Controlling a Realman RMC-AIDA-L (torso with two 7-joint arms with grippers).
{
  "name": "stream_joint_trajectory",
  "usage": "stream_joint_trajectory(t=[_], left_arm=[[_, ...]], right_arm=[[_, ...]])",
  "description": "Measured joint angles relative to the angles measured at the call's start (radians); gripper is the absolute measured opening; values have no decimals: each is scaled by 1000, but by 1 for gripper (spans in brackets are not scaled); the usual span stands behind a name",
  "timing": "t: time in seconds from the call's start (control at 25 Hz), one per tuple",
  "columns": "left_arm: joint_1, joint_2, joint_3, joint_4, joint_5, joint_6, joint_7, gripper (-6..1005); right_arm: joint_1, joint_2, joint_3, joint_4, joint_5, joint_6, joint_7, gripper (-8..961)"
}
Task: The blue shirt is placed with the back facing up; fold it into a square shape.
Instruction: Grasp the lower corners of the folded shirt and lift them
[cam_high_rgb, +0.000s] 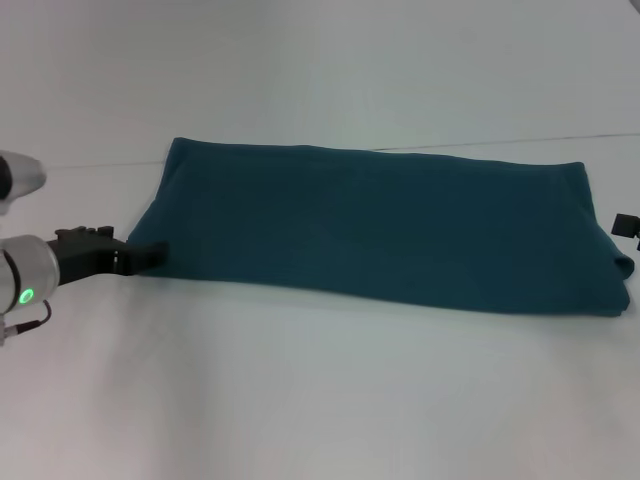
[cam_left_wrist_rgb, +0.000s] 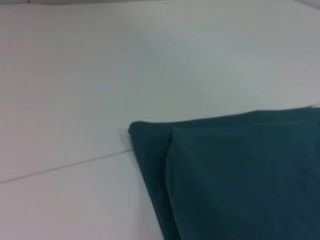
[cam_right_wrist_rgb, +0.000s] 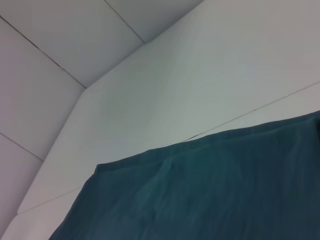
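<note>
A: Left end effector (cam_high_rgb: 150, 256)?
B: At 9 o'clock, tips at the near left corner of the blue shirt (cam_high_rgb: 380, 225); whether it pinches cloth, cannot tell.
A: Shirt?
B: Folded into a long band, lying flat across the white table (cam_high_rgb: 300, 400), left of centre to 3 o'clock.
A: Right end effector (cam_high_rgb: 626, 226)?
B: At 3 o'clock by the shirt's right end, mostly out of view; opening cannot be told.

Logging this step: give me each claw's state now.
Left claw: at the shirt's left near corner; open or closed cannot be told.
Right claw: barely visible at the shirt's right end; cannot be told.
</note>
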Motion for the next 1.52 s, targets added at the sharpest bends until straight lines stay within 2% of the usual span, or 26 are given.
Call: stream_joint_trajectory(t=[0.68, 1.0, 1.28, 1.52], left_arm=[[-16, 0, 21, -73, 1, -76, 49, 875], [-24, 2, 25, -87, 1, -76, 57, 876], [-24, 2, 71, -88, 2, -72, 57, 844], [-24, 0, 77, -83, 5, -47, 57, 817]], right_arm=[[-6, 4, 2, 2, 0, 4, 0, 851], [-9, 7, 2, 2, 0, 4, 0, 851], [-13, 9, 3, 2, 0, 4, -1, 850], [-18, 9, 9, 2, 0, 2, 0, 850]])
